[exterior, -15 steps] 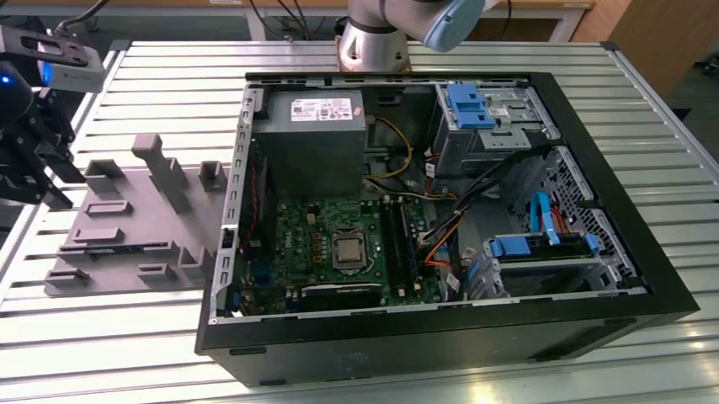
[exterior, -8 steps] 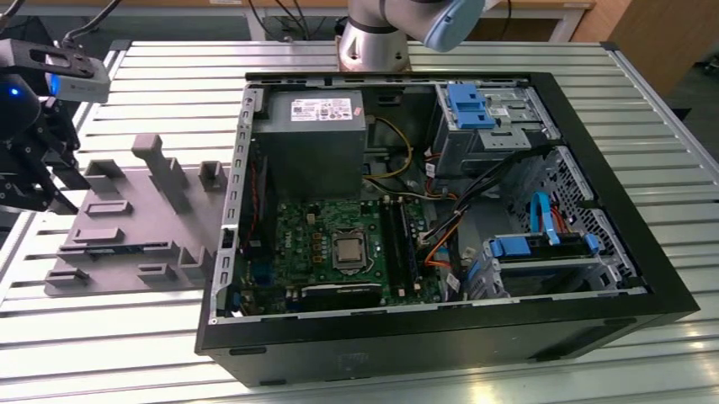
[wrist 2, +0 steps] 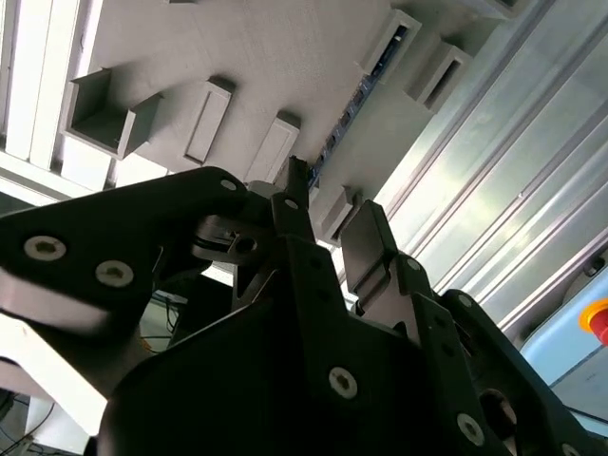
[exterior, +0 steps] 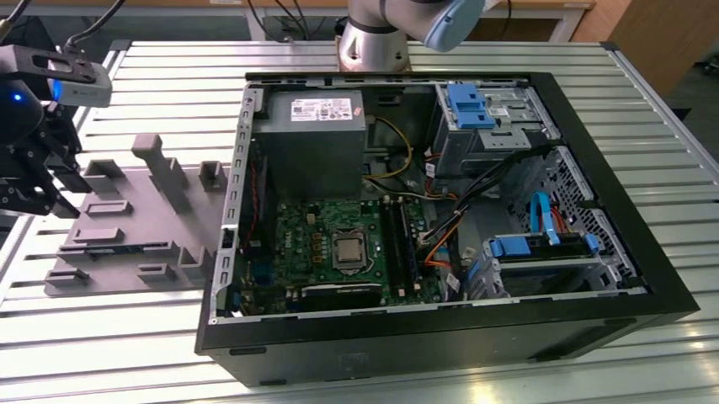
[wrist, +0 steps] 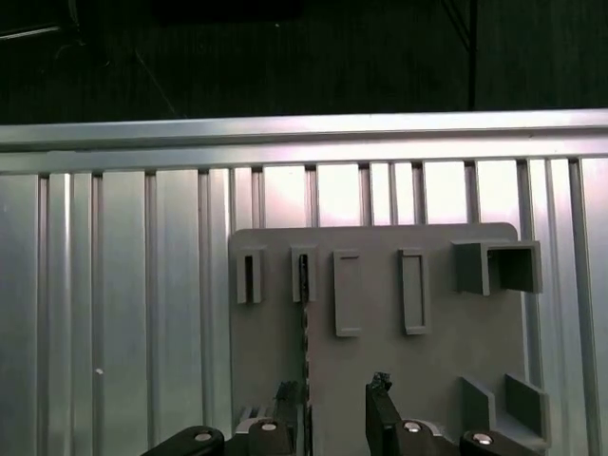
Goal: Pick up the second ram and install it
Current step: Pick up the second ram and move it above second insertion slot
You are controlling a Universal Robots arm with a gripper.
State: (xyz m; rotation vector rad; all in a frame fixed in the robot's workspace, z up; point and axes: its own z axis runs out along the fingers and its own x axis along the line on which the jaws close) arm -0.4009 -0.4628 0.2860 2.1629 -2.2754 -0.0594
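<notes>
The gripper [exterior: 43,192] is seen at the exterior view's left, raised above a grey holder tray [exterior: 146,210]. The tray is laid on the slatted metal table [exterior: 135,76], just beside the open computer case [exterior: 450,337].

The jaws are spread apart and nothing is held between them. The two dark fingers [wrist 2: 366,237] are seen in both wrist views with an open gap.

The second ram [exterior: 116,250] is found on the near side of the tray, set on edge in a narrow groove and not yet lifted. In the second wrist view it is seen as a thin bluish strip [wrist 2: 353,100] running away from the fingertips. In the first wrist view it is seen as a thin dark line [wrist: 305,323] leading out from under the gripper [wrist: 332,388].

The stick's long axis is judged to run across the line joining the two fingers, so its broad faces are turned toward the pads. It is also judged to lie below the jaws and off centre in the gap, close to one finger.

The motherboard [exterior: 303,236] inside the case lies well apart, toward the exterior view's right.
</notes>
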